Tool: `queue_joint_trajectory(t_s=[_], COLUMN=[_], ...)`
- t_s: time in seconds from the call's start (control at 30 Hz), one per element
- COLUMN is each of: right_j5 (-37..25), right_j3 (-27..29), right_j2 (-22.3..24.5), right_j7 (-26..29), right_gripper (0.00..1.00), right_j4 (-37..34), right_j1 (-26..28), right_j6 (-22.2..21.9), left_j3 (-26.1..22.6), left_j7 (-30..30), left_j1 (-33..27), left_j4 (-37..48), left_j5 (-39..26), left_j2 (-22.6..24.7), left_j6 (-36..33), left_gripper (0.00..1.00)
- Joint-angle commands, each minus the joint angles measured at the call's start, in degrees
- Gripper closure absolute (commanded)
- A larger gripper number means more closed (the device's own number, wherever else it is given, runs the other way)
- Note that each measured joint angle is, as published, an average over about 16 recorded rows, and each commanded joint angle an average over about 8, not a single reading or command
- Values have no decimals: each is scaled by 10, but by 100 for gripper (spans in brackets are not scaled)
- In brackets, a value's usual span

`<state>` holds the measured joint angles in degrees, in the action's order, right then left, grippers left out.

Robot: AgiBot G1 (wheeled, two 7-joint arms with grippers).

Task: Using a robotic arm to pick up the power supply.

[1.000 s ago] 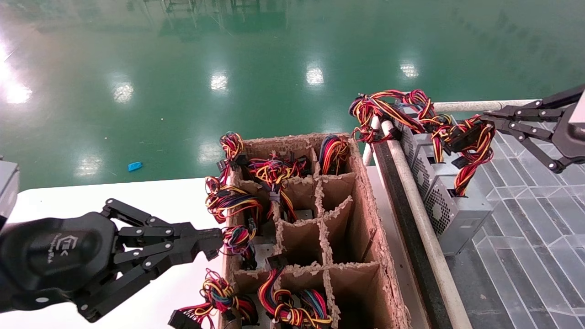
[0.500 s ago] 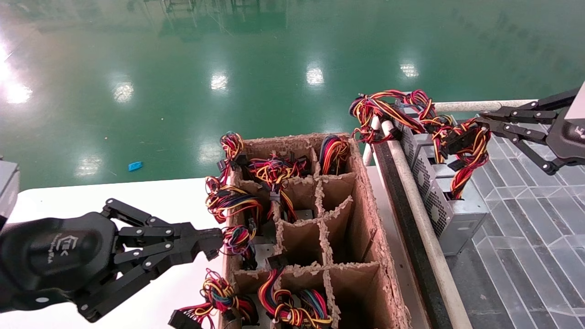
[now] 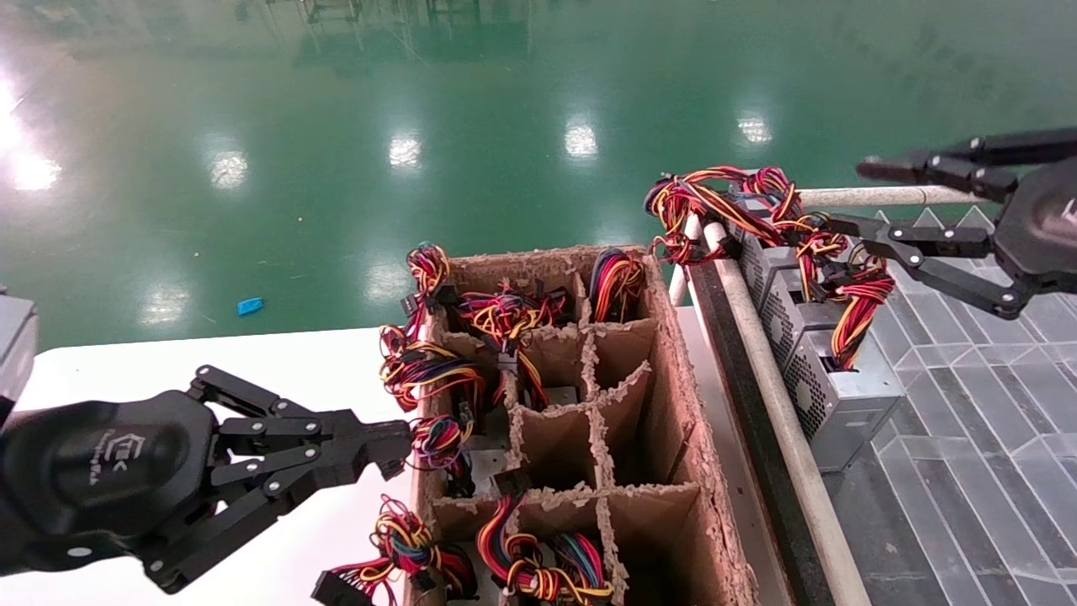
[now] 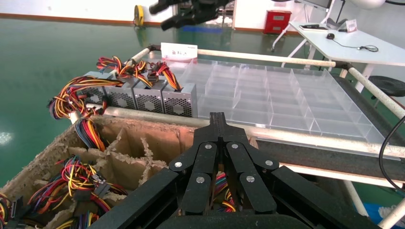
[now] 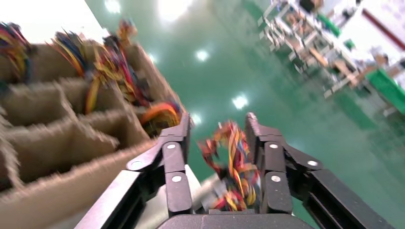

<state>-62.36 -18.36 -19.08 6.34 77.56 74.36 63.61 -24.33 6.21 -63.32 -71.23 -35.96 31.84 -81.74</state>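
Fingers of the right gripper [image 3: 867,194], which a moment ago were pinching the wire bundle [image 3: 829,252] of a power supply [image 3: 837,387], are now spreading wide and lifting clear of it. The unit, tilted and slightly raised a second ago, is now resting lower in its row on the clear tray [image 3: 968,438] at about three o'clock in the head view. This is looking like a release: the supply is sitting set down, and the right arm is probably freeing itself for the next pick.

The supply is lying with its long axis running from five o'clock toward eleven o'clock, alongside the white rail [image 3: 782,421]. Its perforated vent side is facing that rail and the cardboard box [image 3: 673,404]; its wires are arching up from the top.

The left gripper [image 3: 395,446] is hovering at eight o'clock, fingers pressed together, tips just beside a small wire coil [image 3: 437,439] at the box's near-left wall. I cannot tell whether it is actually pinching that coil. More supplies are waiting in the box's cells.
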Motion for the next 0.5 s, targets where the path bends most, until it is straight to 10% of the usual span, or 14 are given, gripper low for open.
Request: queue_joint_trajectory(t_s=[0.03, 0.5], right_j5=[29, 78], right_j3=[8, 17], right_j2=[1, -30], right_j7=[-1, -3], right_gripper=[0, 0], right_j4=[-1, -9], right_j1=[-5, -32], right_j6=[7, 48], left_j3=[0, 0], left_j7=[0, 0], left_j1=[0, 0], left_j4=[0, 0], left_j5=[0, 0], left_j2=[0, 0], left_j6=[0, 0], left_gripper=[100, 100])
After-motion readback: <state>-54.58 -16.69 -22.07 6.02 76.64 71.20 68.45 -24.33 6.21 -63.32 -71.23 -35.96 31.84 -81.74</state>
